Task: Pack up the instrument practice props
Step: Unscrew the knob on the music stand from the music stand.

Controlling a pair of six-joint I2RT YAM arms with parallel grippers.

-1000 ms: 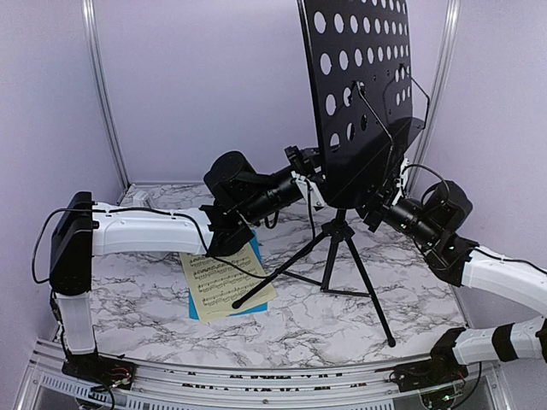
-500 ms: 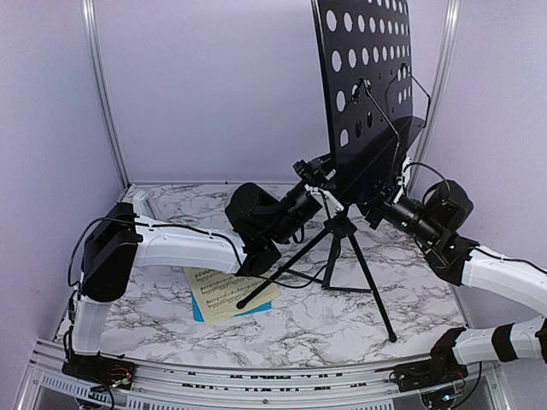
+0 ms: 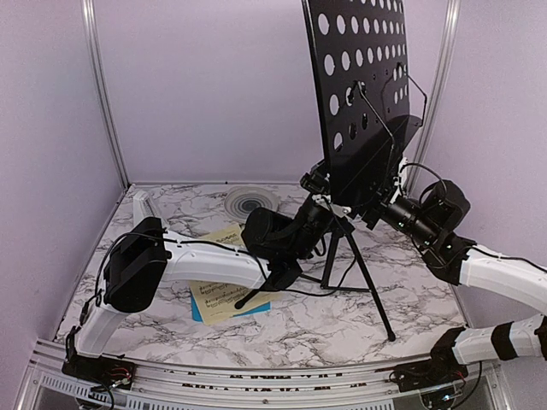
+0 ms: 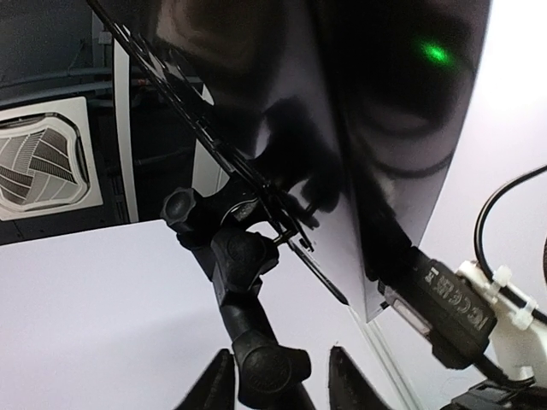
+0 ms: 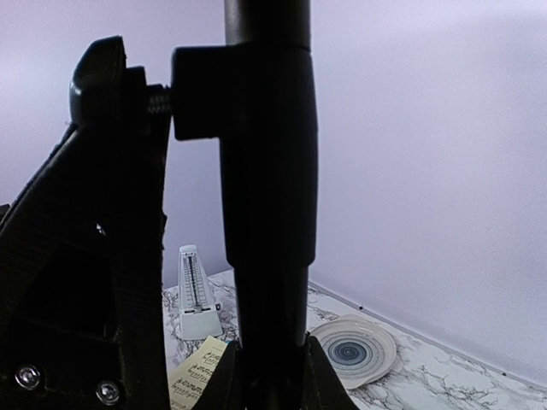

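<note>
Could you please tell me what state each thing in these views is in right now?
music stand: upright on spread tripod legs, desk raised.
sheet-music pages: lying flat on the table, yellow over blue.
metronome: upright on the table.
plate: flat on the table, nothing on it.
left gripper: open, fingers either side of the stand's neck.
right gripper: shut on the stand's post.
</note>
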